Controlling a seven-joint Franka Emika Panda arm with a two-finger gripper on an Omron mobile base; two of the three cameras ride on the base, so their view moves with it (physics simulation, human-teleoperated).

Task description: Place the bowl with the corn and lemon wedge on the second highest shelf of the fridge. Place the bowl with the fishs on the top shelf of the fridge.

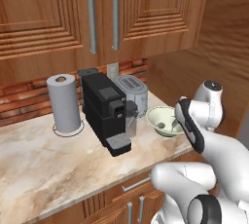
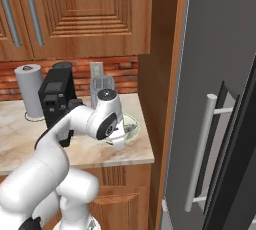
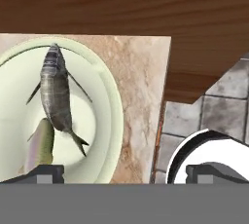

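Observation:
The bowl with the fishs [image 1: 163, 121] is pale green and stands on the counter's right end, next to the toaster; it also appears in the right base view [image 2: 132, 127]. Two fishs lie in it, a grey striped one [image 3: 54, 91] and a paler one [image 3: 40, 146]. My gripper [image 3: 129, 173] hangs open just above the bowl's rim [image 3: 113, 121]. One fingertip [image 3: 43, 172] is over the bowl's inside, the other [image 3: 214, 172] is past the counter's edge. The fridge [image 2: 220, 74] shows its dark grey door and silver handle [image 2: 200, 154]; its shelves are hidden. The bowl with the corn and lemon wedge is out of view.
A black coffee machine [image 1: 104, 111], a silver toaster [image 1: 132, 91] and a paper towel roll [image 1: 64, 103] stand on the marble counter [image 1: 48, 159]. Wooden cabinets [image 1: 97, 13] hang above. A wooden side panel [image 2: 160, 99] separates the counter from the fridge.

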